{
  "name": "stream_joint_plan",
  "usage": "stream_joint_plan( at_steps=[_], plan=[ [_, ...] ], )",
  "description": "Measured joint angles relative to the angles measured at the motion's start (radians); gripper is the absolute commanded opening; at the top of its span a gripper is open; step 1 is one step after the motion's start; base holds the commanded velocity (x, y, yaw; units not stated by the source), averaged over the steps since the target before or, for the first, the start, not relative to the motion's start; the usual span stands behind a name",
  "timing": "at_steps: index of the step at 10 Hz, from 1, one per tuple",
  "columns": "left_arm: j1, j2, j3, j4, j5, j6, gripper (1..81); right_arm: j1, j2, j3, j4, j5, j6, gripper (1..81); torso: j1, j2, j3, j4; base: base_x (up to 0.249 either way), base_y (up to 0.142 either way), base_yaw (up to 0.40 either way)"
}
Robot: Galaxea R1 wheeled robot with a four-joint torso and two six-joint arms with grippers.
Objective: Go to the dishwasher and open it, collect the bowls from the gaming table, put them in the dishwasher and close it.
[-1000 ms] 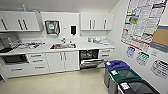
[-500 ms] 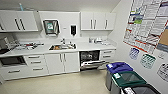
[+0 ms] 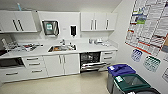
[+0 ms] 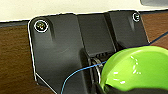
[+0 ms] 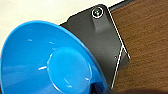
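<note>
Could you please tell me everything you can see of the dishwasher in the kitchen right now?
The dishwasher is built in under the white counter, between the white cupboard doors and a stack of white drawers, to the right of the sink. Its door is partly lowered, so the dark inside with its racks shows above it. The door front looks like stainless steel, shiny and grey. Its lower edge hangs close above the pale floor. Nothing is touching the door.

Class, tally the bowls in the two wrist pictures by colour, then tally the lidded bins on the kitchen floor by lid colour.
Lime green bowl: 1
Blue bowl: 1
Bowls total: 2
Purple-lidded bin: 1
Green-lidded bin: 1
Dark-lidded bin: 1
Bins total: 3
</note>
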Motion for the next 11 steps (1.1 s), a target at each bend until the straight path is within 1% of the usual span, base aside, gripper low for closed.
stream_joint_plan(
  at_steps=[7,9,11],
  plan=[
    [0.003,0.000,0.000,0.000,0.003,0.000,1.0,-0.001,0.001,0.000,-0.002,-0.002,0.000,1.0,0.000,0.000,0.000,0.000,0.127,0.000,0.000],
    [0.015,0.002,-0.001,0.000,0.005,0.000,1.0,-0.015,0.000,-0.001,-0.002,-0.004,0.000,1.0,-0.003,-0.002,0.000,0.000,0.124,0.000,0.000],
    [-0.003,0.001,-0.001,0.000,0.005,0.000,1.0,0.001,0.003,-0.002,-0.002,-0.003,0.000,1.0,0.000,0.000,-0.001,0.000,0.125,0.000,0.000]
  ],
)
